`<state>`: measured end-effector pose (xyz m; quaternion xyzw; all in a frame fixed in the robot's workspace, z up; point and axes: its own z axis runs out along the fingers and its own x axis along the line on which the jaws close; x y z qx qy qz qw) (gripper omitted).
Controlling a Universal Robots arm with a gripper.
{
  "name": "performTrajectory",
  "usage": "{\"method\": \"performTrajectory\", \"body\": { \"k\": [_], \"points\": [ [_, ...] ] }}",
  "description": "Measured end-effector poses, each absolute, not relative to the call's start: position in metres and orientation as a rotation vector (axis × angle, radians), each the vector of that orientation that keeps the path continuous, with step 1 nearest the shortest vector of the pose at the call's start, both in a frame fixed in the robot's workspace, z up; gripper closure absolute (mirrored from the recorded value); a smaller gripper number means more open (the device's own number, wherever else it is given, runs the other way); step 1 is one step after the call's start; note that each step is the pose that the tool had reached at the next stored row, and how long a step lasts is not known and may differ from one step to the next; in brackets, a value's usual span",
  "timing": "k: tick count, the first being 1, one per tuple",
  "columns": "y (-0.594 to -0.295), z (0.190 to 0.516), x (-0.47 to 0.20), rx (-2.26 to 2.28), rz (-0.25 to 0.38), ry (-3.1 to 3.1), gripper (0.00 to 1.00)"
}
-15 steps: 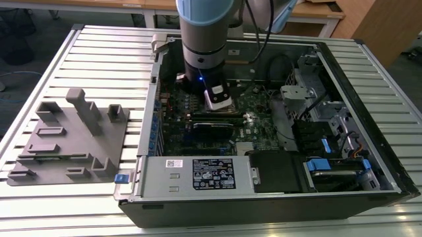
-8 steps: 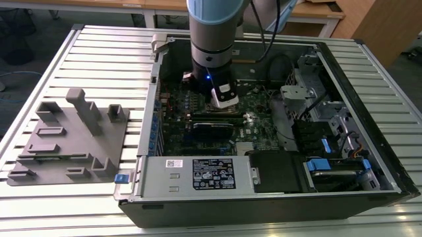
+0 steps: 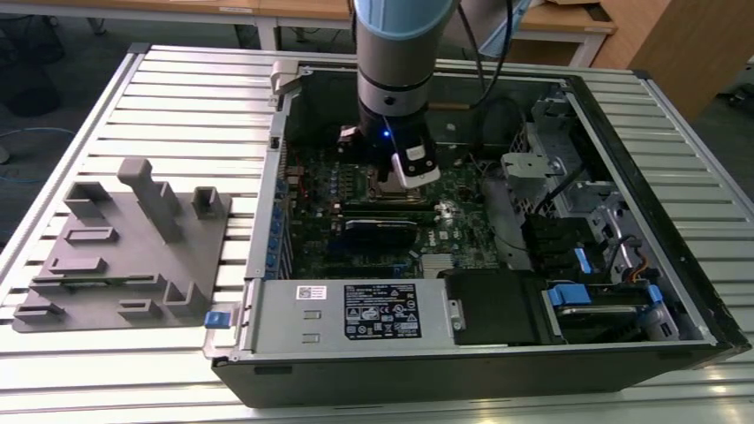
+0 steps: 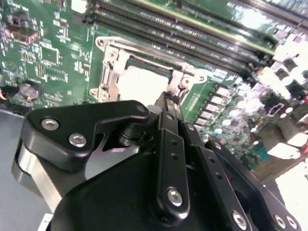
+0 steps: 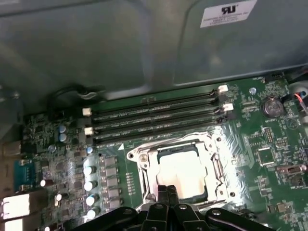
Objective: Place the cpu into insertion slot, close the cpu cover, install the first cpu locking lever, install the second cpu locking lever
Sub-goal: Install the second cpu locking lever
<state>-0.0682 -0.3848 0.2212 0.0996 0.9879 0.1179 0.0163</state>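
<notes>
The cpu [image 5: 185, 168] [image 4: 142, 84], a bright silver-grey square, lies flat in the insertion slot [image 5: 160, 155] on the green board. The cpu cover [image 5: 144, 166] [image 4: 111, 67], a silver frame, lies flat around it. A thin metal lever rod [image 4: 144, 53] runs along the socket's side nearest the memory slots. My gripper [image 5: 167, 191] [image 4: 168, 98] hovers at the socket's edge, just off one side of the chip, fingers shut together with nothing seen between them. In the exterior view the arm's wrist [image 3: 395, 132] stands upright over the socket inside the open case.
Long black memory slots [image 5: 154, 113] [image 4: 192, 33] run beside the socket, with the case's grey wall [image 5: 120, 43] beyond. A coin battery [image 5: 272, 106], capacitors [image 5: 89, 185], drive cages [image 3: 566, 194] and the power supply [image 3: 353, 309] surround it. A grey fixture tray [image 3: 118, 247] sits outside.
</notes>
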Motion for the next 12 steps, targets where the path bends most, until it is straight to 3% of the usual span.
{"method": "performTrajectory", "body": {
  "k": [12],
  "points": [
    [-0.371,0.221,-0.054,0.323,0.259,3.073,0.90]
  ]
}}
